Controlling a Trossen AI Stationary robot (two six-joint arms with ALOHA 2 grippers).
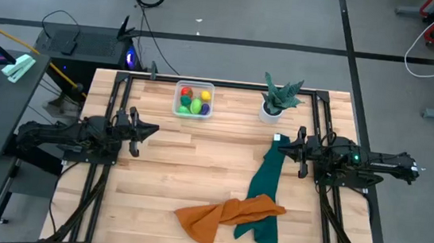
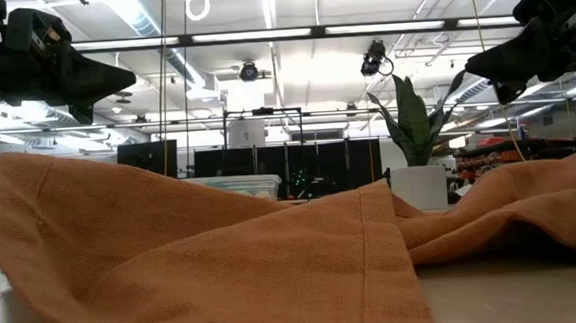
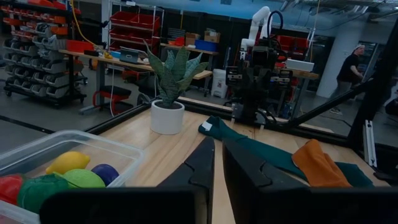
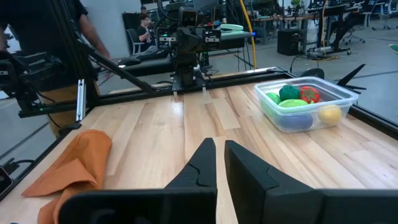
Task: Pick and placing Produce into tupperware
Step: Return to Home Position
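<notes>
The clear tupperware (image 1: 193, 100) stands at the table's far middle, its base on the wood. The produce lies inside it: a red piece (image 4: 309, 94), a dark green one (image 4: 289, 93), a yellow one (image 4: 329, 114), a purple one (image 3: 104, 173) and light green ones (image 4: 295, 104). My left gripper (image 1: 155, 129) hovers level at the table's left, shut and with nothing in it; the left wrist view shows its fingertips (image 3: 218, 144) close together. My right gripper (image 1: 279, 150) hovers level at the right, shut and with nothing in it (image 4: 219, 144), above the far end of a green cloth.
A spiky potted plant in a white pot (image 1: 275, 102) stands right of the tupperware. A dark green cloth (image 1: 264, 191) runs from the right gripper toward the near edge, with a crumpled orange cloth (image 1: 224, 215) lying over its near end. Black frame rails (image 1: 120, 104) border the table.
</notes>
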